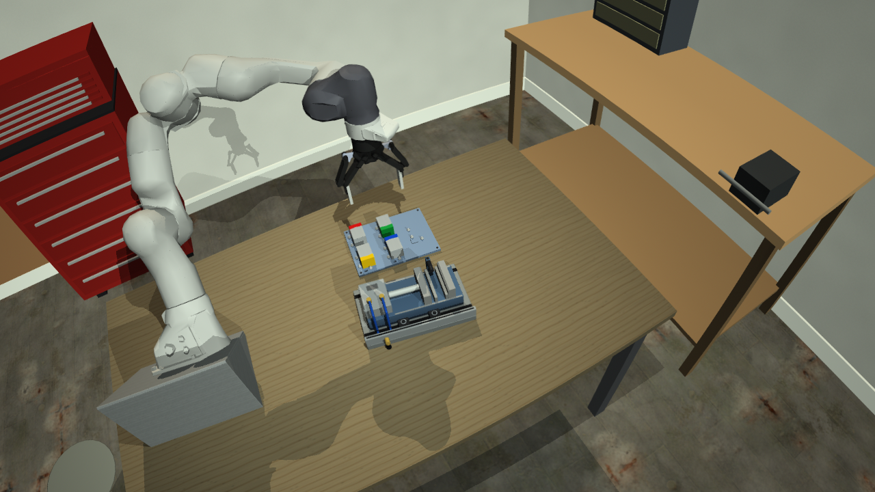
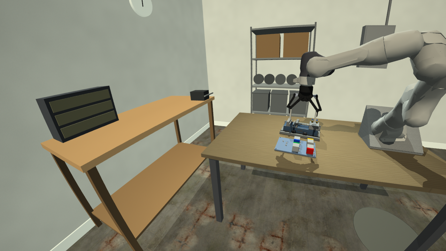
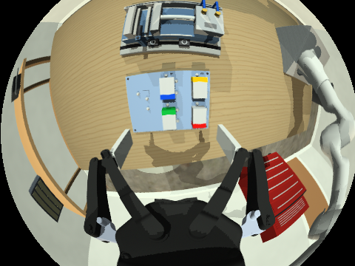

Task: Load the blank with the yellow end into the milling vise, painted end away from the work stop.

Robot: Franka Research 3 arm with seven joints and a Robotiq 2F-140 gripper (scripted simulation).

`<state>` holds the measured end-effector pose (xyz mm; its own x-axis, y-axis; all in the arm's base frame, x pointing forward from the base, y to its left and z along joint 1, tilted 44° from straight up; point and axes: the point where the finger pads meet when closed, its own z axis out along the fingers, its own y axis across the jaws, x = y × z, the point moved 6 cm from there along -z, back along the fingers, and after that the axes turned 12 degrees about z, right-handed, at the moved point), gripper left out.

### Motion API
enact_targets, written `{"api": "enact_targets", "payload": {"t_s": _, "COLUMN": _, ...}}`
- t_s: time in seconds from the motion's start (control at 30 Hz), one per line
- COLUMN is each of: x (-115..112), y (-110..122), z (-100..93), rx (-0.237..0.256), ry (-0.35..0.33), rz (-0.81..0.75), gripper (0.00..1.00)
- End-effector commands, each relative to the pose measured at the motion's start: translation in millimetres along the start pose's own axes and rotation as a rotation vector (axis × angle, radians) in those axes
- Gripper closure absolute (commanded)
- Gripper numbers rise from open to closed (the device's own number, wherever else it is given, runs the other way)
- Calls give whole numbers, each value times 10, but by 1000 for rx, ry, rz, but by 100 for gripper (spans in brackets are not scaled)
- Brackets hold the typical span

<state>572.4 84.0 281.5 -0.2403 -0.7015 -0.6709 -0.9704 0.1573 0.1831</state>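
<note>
My gripper (image 1: pixel 376 194) (image 2: pixel 302 121) (image 3: pixel 174 134) is open and empty, high above the table beside the infeed plate's edge away from the vise. The yellow-ended blank (image 1: pixel 365 251) (image 3: pixel 200 89) lies on the blue-grey infeed plate (image 1: pixel 426 223) (image 2: pixel 282 147) (image 3: pixel 138 119), its yellow end towards the vise (image 1: pixel 398 301) (image 3: pixel 177 28). The red-ended blank (image 3: pixel 199 114), blue-ended blank (image 3: pixel 167 86) and green-ended blank (image 3: pixel 169 122) also lie on the plate. The fixed jaw (image 1: pixel 446 279) (image 3: pixel 130 26) is at the end without hoses. A dark work stop (image 1: pixel 429 266) stands near it. Nothing sits between the jaws.
Blue hoses (image 1: pixel 385 313) rise at the vise's other end block. Small pins (image 3: pixel 147 98) stand on the plate's blank-free part. A red tool cabinet (image 1: pixel 79 201) stands behind the arm, and a wooden bench (image 1: pixel 660 110) (image 2: pixel 133 124) stands beyond the table's far end.
</note>
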Motion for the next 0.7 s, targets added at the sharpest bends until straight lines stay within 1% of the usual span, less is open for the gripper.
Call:
{"api": "enact_targets", "payload": {"t_s": 0.0, "x": 2, "y": 0, "z": -17, "rx": 0, "ry": 2, "rz": -6, "gripper": 0}}
{"api": "enact_targets", "payload": {"t_s": 0.07, "x": 0, "y": 3, "z": -14, "rx": 0, "ry": 0, "rz": -1, "gripper": 0}}
{"api": "enact_targets", "payload": {"t_s": 0.2, "x": 1, "y": 10, "z": -69, "rx": 0, "ry": 2, "rz": -6, "gripper": 0}}
{"api": "enact_targets", "payload": {"t_s": 0.67, "x": -2, "y": 13, "z": -68, "rx": -1, "ry": 1, "rz": -4, "gripper": 0}}
